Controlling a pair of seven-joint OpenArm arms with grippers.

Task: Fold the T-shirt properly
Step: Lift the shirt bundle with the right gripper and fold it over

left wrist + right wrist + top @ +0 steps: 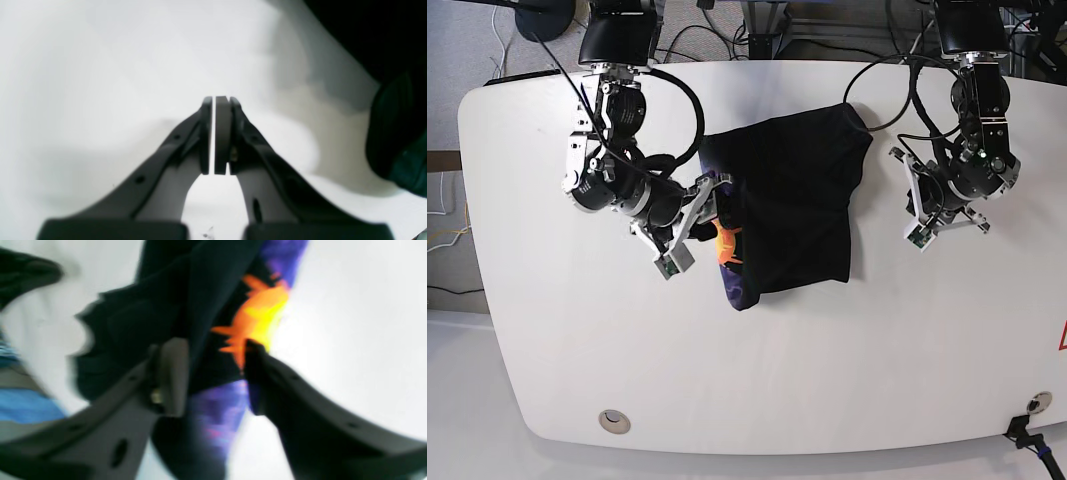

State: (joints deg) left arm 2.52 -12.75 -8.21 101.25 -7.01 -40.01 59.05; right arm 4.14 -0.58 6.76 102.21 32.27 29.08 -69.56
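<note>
The black T-shirt (792, 200) lies roughly folded at the table's middle, with its orange-yellow sun and purple print (727, 250) showing at the left edge. My right gripper (714, 220) is at that edge. In the right wrist view it (213, 373) is open, with the black cloth (146, 316) and sun print (260, 313) between the spread fingers. My left gripper (907, 200) is just right of the shirt, apart from it. In the left wrist view it (217, 100) is shut and empty over bare table, with the shirt (383, 36) at the upper right.
The white table (827, 380) has a round fitting (612, 422) near the front left edge. Cables (897, 80) run over the back of the table by the shirt's far corner. A connector (1027, 432) sits at the front right corner.
</note>
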